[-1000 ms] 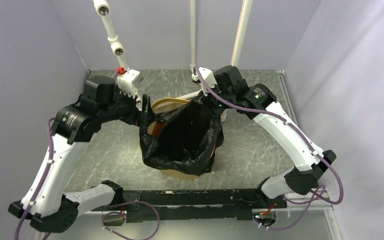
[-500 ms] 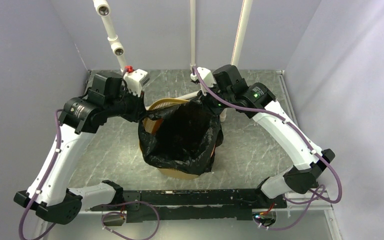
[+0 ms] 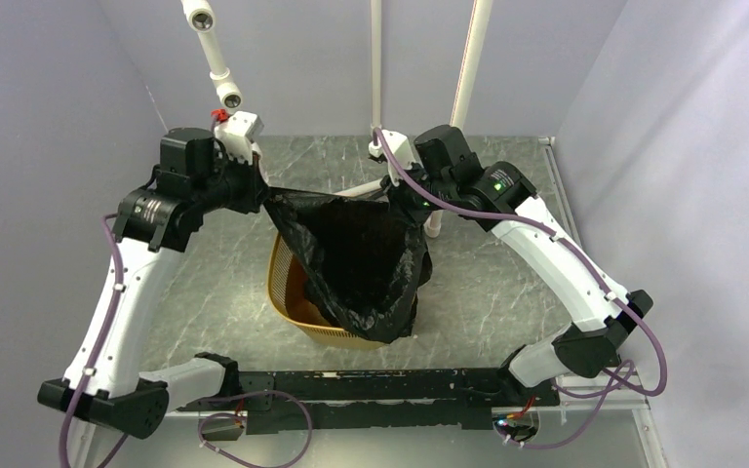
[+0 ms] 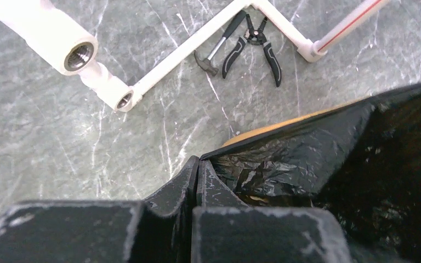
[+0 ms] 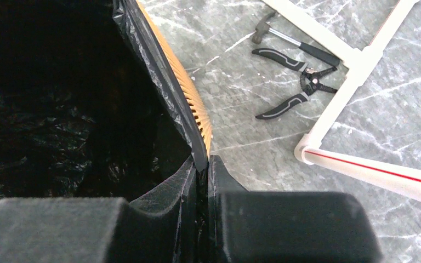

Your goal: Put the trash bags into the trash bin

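1. Trash bag (image 3: 361, 258) is hanging stretched between left gripper (image 3: 261, 195) and right gripper (image 3: 397, 195), sagging over trash bin (image 3: 288, 292).
2. Wrist views are showing each gripper's jaws pinched tight on the bag's edge.
3. Only they are showing hammer (image 4: 215, 49) and pliers (image 4: 255, 38) lying on the table (image 4: 60, 137).

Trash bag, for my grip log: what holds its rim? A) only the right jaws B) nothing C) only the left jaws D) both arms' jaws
D: the left gripper and the right gripper each have jaws shut on the trash bag rim, stretched taut between them.
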Motion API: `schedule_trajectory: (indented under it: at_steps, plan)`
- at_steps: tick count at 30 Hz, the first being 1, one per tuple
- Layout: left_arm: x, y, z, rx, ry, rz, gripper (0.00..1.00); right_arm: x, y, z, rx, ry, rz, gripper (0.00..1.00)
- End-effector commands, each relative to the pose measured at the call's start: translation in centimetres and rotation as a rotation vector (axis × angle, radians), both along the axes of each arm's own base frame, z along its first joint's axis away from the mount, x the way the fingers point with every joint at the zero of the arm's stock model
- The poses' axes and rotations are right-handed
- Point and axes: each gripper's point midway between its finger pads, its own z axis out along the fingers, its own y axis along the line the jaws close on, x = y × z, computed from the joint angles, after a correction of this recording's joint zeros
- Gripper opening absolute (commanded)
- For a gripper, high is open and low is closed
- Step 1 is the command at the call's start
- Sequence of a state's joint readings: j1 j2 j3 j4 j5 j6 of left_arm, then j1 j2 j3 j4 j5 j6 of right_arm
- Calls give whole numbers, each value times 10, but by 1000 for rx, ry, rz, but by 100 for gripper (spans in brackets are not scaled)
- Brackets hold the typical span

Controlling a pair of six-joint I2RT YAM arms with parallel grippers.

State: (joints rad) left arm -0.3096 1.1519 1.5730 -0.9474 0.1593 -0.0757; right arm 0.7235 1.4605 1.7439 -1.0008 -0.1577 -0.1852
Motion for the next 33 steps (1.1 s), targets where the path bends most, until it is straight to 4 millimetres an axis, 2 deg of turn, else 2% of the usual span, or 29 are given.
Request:
schedule_trajectory:
  at_steps: [1, 5, 11, 17, 23, 30, 33]
  plan:
    - [25, 7, 0, -60, -23, 30, 3, 4, 3, 19, 48, -59, 12, 0]
    - [26, 3, -13, -74, 45, -3, 3, 6, 3, 17, 49, -57, -3, 0]
    - [24, 20, -53, -68, 204, 54, 2, 11, 2, 10, 46, -45, -53, 0]
    - [6, 13, -90, -117, 334, 16, 2, 19, -3, 10, 64, -34, -149, 0]
    - [-6, -3, -109, -210, 377, -32, 2, 17, 1, -4, 75, 22, -173, 2]
    - [-28, -6, -141, -284, 431, 15, 2, 25, -5, -12, 85, 39, -282, 8]
    - [-35, -6, -148, -315, 428, 45, 2, 25, -5, -17, 85, 57, -297, 11]
